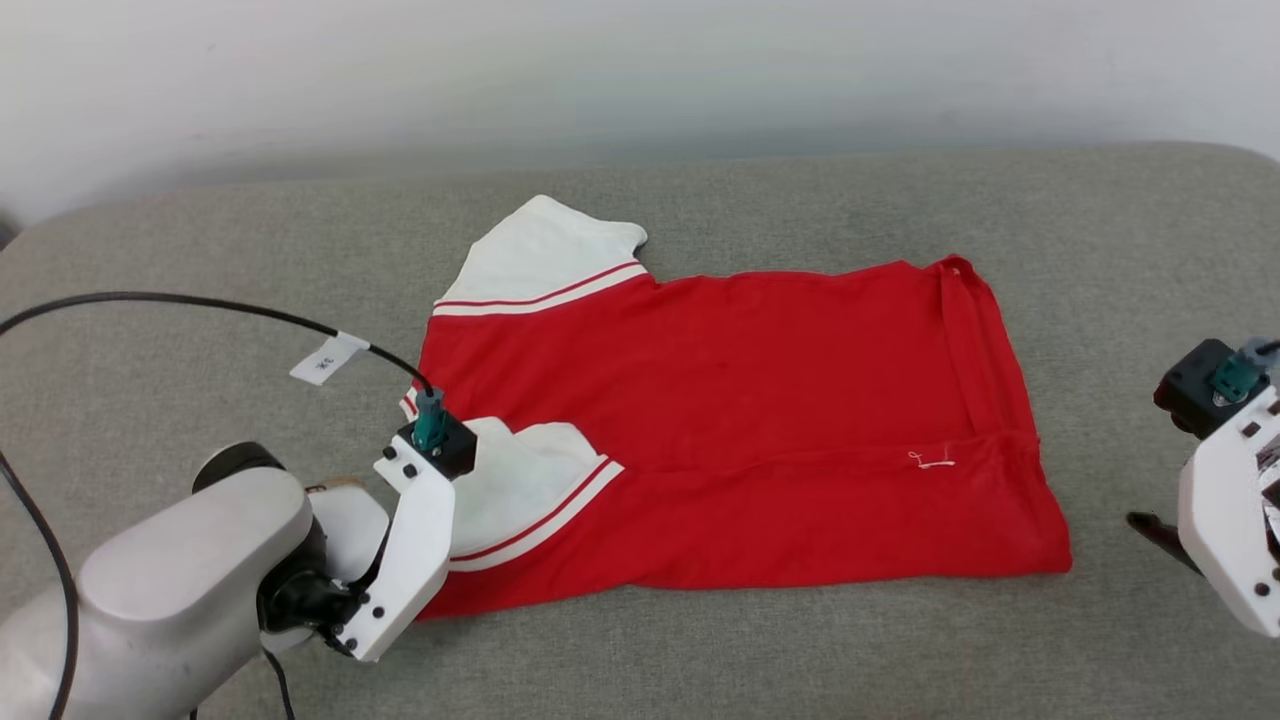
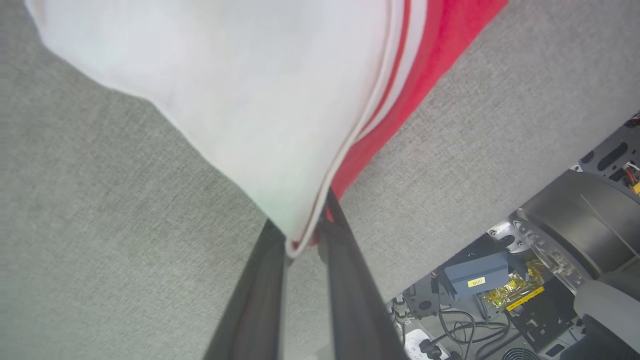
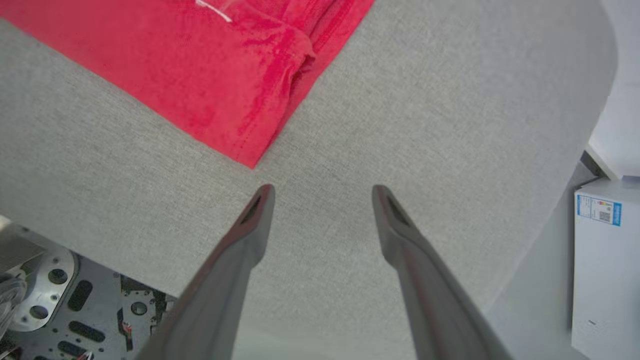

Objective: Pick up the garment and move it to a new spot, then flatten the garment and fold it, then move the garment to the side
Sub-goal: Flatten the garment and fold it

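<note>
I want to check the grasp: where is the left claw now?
In the left wrist view, the left claw pinches a white sleeve corner of the garment, at its left end, above the grey table.

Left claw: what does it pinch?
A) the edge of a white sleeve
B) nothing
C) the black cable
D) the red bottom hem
A: the left wrist view shows the left claw closed on the white sleeve of the garment, at its striped edge.

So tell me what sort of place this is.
Probably a robotics lab or test room: a grey padded table against a bare white wall, loose cables and electronics past its edge, and one red shirt laid out.
</note>
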`<state>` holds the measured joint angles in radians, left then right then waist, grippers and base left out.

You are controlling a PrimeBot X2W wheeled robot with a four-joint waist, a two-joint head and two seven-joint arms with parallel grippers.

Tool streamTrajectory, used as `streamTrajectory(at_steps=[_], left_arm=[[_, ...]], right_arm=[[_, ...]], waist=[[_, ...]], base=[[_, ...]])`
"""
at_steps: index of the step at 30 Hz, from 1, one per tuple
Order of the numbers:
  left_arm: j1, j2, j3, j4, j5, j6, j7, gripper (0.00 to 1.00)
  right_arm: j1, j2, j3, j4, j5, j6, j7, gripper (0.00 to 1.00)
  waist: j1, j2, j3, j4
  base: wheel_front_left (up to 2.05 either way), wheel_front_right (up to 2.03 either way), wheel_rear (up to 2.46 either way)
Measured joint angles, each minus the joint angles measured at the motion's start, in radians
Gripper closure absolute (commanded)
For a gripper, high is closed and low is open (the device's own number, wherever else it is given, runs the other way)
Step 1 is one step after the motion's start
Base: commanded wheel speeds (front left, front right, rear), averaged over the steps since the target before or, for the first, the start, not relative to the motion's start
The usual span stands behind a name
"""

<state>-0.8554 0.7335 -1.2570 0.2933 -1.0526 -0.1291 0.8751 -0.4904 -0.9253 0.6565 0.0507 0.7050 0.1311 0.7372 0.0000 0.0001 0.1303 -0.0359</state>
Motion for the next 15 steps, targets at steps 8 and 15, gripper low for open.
streamTrajectory(at_steps=[8,15], left_arm=[[-0.047,0.006,-0.005,-0.052,0.019,0.0,-0.016,1.0],[-0.08,-0.009,-0.008,-0.076,0.028,0.0,-0.035,1.0]], right_arm=[[-0.109,0.019,0.089,0.034,0.106,0.0,0.237,0.0],[-0.126,0.108,0.113,0.183,0.096,0.0,0.239,0.0]], waist=[[0.0,0.0,0.046,0.027],[0.0001,0.0,0.098,0.062]], base=[[0.0,0.0,0.0],[0.0,0.0,0.0]])
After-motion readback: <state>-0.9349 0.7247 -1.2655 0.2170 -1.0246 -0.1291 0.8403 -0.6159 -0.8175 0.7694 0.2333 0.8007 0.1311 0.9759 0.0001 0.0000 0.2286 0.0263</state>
